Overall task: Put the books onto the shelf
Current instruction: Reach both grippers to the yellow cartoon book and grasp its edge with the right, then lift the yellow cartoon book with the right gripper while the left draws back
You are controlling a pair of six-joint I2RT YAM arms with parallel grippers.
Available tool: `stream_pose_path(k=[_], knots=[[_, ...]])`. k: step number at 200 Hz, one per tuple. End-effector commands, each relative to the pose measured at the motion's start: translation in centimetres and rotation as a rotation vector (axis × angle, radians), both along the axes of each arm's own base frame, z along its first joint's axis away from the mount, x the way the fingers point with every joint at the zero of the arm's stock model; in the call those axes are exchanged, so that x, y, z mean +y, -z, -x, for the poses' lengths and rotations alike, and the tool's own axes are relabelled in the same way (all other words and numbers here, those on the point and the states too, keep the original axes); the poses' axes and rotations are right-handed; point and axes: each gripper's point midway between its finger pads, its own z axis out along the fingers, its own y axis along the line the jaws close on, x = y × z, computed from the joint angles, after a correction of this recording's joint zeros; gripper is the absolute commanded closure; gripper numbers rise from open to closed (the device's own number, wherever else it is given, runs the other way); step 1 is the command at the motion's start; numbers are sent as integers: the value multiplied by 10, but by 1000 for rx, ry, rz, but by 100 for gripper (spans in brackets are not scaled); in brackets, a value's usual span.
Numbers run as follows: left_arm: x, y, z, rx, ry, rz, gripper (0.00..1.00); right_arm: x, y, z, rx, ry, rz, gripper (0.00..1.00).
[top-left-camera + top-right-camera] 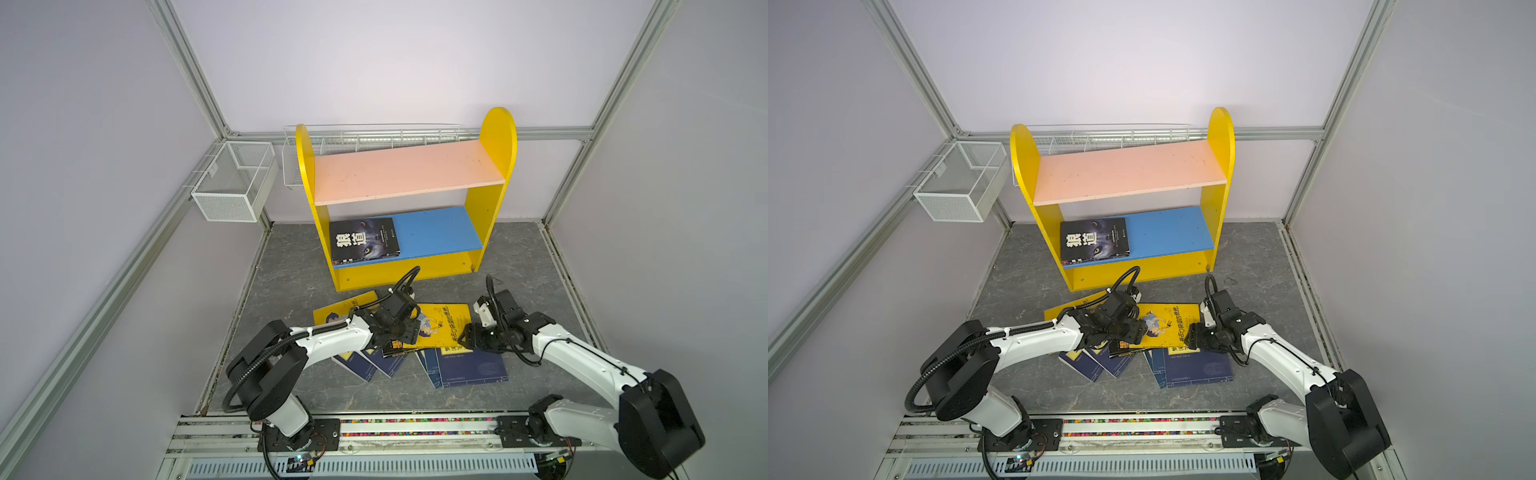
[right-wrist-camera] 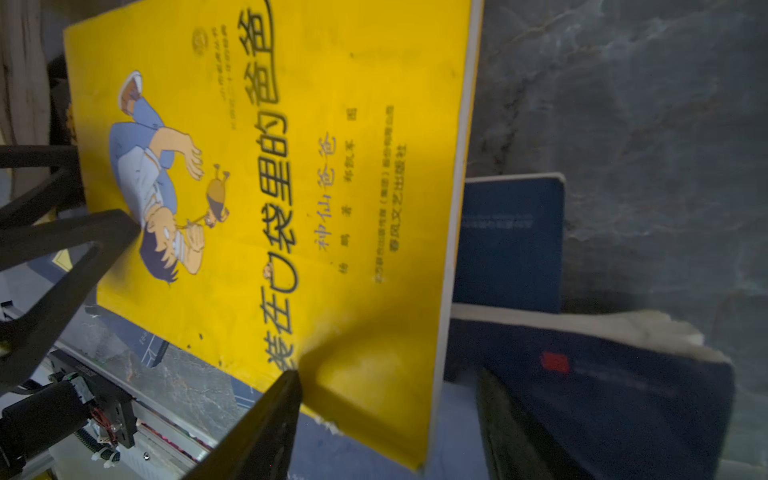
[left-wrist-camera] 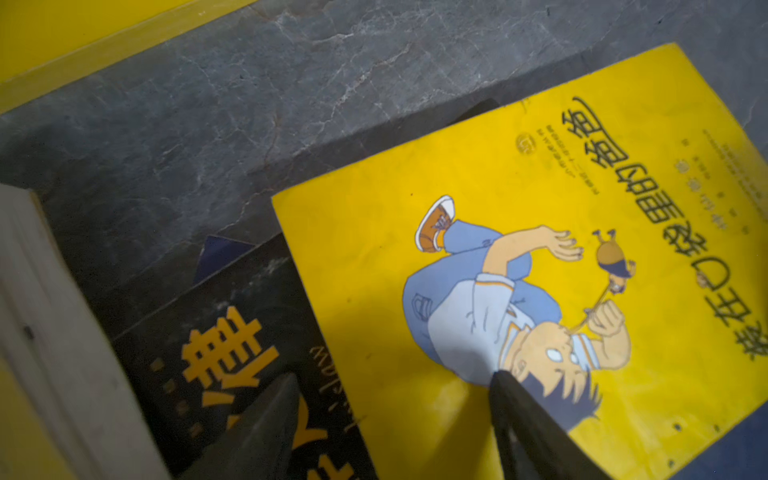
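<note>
Shelf: the shelf (image 1: 494, 166) stands at the back of the grey surface (image 1: 519, 270), askew to the back wall. Its yellow base edge faces the pile in both top views.
Upper tier: the pink board (image 1: 407, 170) shows its whole top.
Lower tier: a wolf book (image 1: 363, 241) lies flat at the left end of the blue board (image 1: 440, 232), beside the left panel, with its near edge at the board's front edge. The right half of the board is bare blue.
Pile: the other books lie flat in front of the shelf. The yellow cartoon book (image 1: 440, 328) is on top, over a black book (image 3: 224, 361) and navy books (image 1: 473, 365). A second yellow book (image 1: 332, 313) pokes out under the left arm, its corner near the shelf base.
Left gripper: the left gripper (image 3: 392, 376) sits low over the cartoon book's edge on the left arm's side. Its jaws are apart, one finger on the black book's side and the other at the cover by the cartoon head.
Right gripper: the right gripper (image 2: 388, 372) straddles the opposite, white page edge. Its jaws are apart, one fingertip at the cover and the other beyond the edge, over a navy book. Whether either finger presses cannot be told.
Open room: a bare grey strip runs between the shelf base and the pile. There is wider bare surface to the right of the right gripper and in front of the navy books.
Walls: a wire basket (image 1: 232, 183) hangs on the left frame, and a long wire basket (image 1: 374, 137) sits behind the shelf top.
</note>
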Motion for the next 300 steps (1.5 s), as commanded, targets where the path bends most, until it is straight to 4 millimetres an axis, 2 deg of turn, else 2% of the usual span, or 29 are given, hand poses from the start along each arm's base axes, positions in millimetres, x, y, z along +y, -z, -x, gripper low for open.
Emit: stream_pose_path(k=[1,35,61,88,103,149,177,201,211,222,240,252,270,289,299,300], knots=[[5,24,9,65,40,-85,38,5,6,-1,4,-8,-57,35],[8,41,16,120,57,-132,52,19,-18,-8,-63,-39,-166,46],[8,48,20,145,71,-140,54,27,-52,-13,-130,-65,-238,54],[6,51,25,162,94,-137,54,35,-88,-21,-206,-83,-296,55],[3,50,25,162,106,-124,54,39,-99,-26,-219,-72,-325,58],[-5,40,28,136,145,-56,52,38,-96,-38,-205,29,-342,65],[-7,33,30,119,162,-22,51,29,-91,-43,-207,94,-312,77],[-7,24,27,86,151,2,48,30,-94,-42,-208,100,-327,87],[-5,17,23,70,122,11,43,30,-96,-41,-214,99,-328,90],[-3,7,18,46,96,32,34,29,-100,-40,-229,87,-326,92],[2,-20,5,5,32,109,20,27,-113,-39,-263,60,-316,93],[15,-43,-7,-50,-49,152,15,26,-123,-38,-291,35,-320,93],[52,-84,-31,-124,-261,261,9,26,-147,-37,-350,5,-343,93],[102,-112,-45,-181,-500,414,8,31,-179,-36,-420,-34,-393,94],[129,-119,-47,-226,-613,467,8,34,-192,-36,-442,-53,-417,93],[132,-120,-47,-231,-624,471,8,35,-199,-37,-458,-56,-424,93]])
